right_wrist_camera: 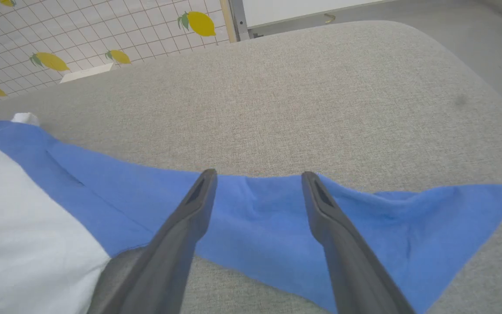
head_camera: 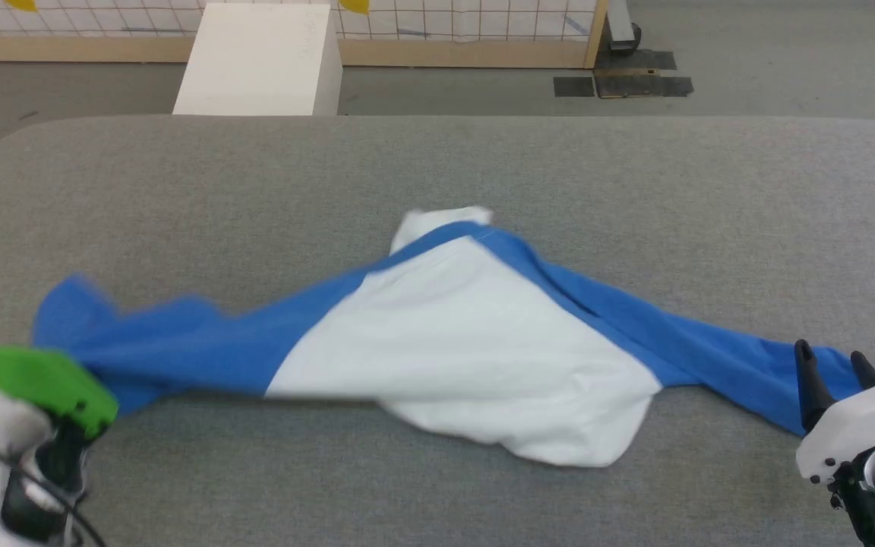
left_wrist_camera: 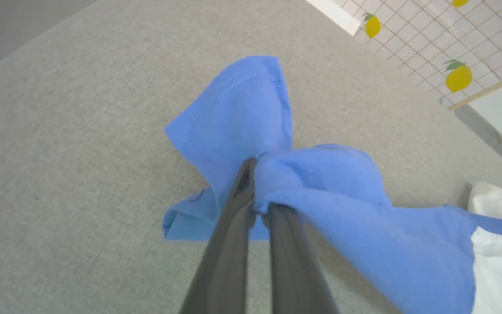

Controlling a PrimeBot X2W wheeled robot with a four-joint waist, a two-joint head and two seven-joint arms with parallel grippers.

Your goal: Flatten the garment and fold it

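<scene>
The garment [head_camera: 453, 342] lay along the table [head_camera: 437, 167], its long axis running from gripper to gripper; the left gripper [left_wrist_camera: 257, 192] was clamped on one blue sleeve [left_wrist_camera: 242, 113]; the right gripper [right_wrist_camera: 259, 176] hovered wide apart, with the other sleeve [right_wrist_camera: 386, 218] just beneath its fingertips, ungripped.

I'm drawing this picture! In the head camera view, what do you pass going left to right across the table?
left gripper → blue sleeve → white middle → other blue sleeve → right gripper

On the table [head_camera: 635, 190], the shirt [head_camera: 453, 342], one sleeve [head_camera: 179, 342] reaching left, the other right; behind, a box [head_camera: 259, 61] on the floor [head_camera: 787, 61].
</scene>
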